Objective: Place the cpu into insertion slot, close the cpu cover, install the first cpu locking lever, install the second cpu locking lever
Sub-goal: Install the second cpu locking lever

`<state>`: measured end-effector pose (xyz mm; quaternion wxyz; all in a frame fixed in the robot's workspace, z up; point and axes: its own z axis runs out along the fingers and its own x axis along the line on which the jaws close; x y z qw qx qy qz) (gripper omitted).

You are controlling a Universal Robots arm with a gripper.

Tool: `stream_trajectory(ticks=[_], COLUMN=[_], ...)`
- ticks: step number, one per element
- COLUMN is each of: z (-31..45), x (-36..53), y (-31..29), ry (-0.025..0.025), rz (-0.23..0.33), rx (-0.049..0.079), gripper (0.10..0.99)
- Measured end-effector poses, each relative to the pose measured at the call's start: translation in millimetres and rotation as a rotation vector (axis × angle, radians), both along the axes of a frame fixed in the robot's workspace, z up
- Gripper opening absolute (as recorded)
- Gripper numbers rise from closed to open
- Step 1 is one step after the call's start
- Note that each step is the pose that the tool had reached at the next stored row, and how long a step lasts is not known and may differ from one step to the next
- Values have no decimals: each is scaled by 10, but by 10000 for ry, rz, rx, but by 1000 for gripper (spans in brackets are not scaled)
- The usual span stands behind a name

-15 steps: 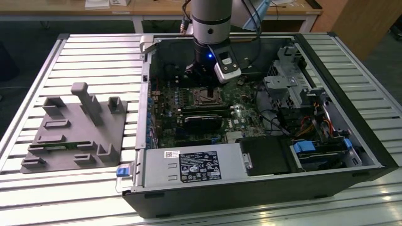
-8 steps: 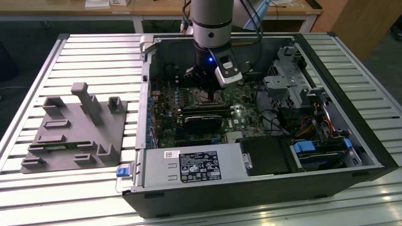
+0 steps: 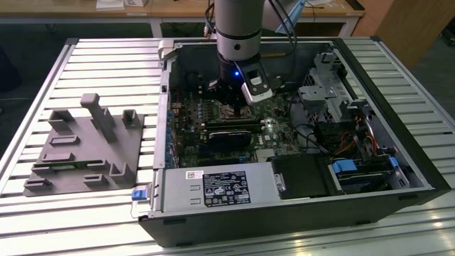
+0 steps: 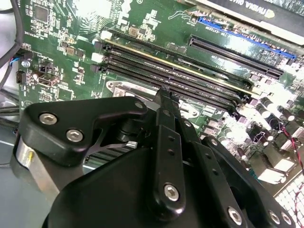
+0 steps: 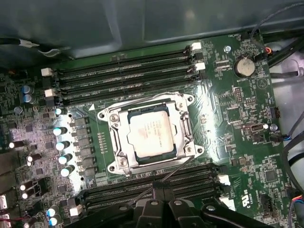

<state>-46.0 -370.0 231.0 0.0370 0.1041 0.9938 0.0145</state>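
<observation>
1. Gripper [image 3: 229, 101]: hangs from the arm inside the open computer case [image 3: 398, 176], low over the green motherboard [image 5: 237, 118]. In both wrist views its black fingers [image 4: 164, 102] come together at one narrow tip with no gap seen between them; they grip nothing.
2. Cpu [image 5: 151, 133]: lies flat in the insertion slot [image 5: 136, 153], pale metal top up, in the first wrist view.
3. Cpu cover [image 5: 186, 130]: silvery frame lies down around the chip, which shows through its square window.
4. Locking lever [image 5: 178, 167]: thin wire rod, slanting out from the socket's corner towards the fingertips.
5. Memory slots [image 5: 128, 71]: long black rows on both sides of the socket.
6. Grey parts holder [image 3: 85, 154]: on the slatted table [image 3: 106, 58], at the exterior view's left of the case, well apart from the arm.
</observation>
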Motion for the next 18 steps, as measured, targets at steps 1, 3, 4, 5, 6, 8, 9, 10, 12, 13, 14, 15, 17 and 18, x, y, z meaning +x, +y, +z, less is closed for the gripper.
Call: stream_trajectory(ticks=[1,3,4,5,6,8,9,10,12,13,14,15,17,18], z=[0,0,-1,-4,-8,-15,-19,-24,-31,-34,-38,-41,-49,-53], x=[0,-1,-2,-5,-10,-23,-38,-51,-78,-89,-96,-99,-103,-105], y=[0,-1,-5,-9,-14,-29,-38,-46,-64,-73,-83,-97,-126,-140], ry=[1,1,2,2,1,1,1,1,1,1,2,1,1,0], rz=[3,7,8,7,7,6,6,6,7,7,8,7,6,7], rx=[0,2,24,67,104,163,215,274,416,486,557,630,794,856], gripper=[106,106,106,106,106,106,106,106,106,106,106,106,106,106])
